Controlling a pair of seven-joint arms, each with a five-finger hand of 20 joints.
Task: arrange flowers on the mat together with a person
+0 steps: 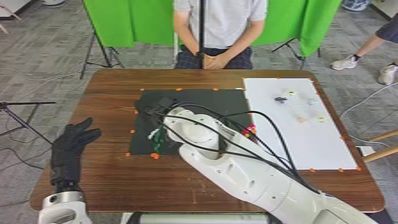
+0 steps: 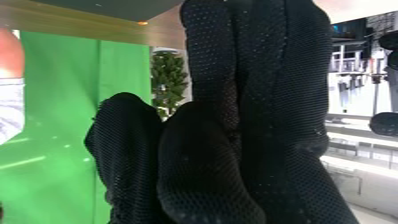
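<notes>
My right hand (image 1: 155, 107) is over the upper left part of the black mat (image 1: 213, 97), its fingers mostly straight. In the right wrist view, that hand (image 2: 258, 100) holds nothing that I can make out. Green stems and leaves (image 1: 160, 139) lie on the mat's left side, partly behind my wrist and cables. A pink and red flower (image 1: 249, 131) shows at the mat's right edge beside my forearm. Small pale and dark flowers (image 1: 290, 93) lie on the white sheet. My left hand (image 1: 71, 145) is open at the table's left edge.
The white sheet (image 1: 280, 115) covers the right side of the brown table (image 1: 107, 175). Black cables (image 1: 282, 142) loop along my right arm. Beyond the far edge a person sits with clasped hands (image 1: 215, 62), off the table. A thin pole stands before the person.
</notes>
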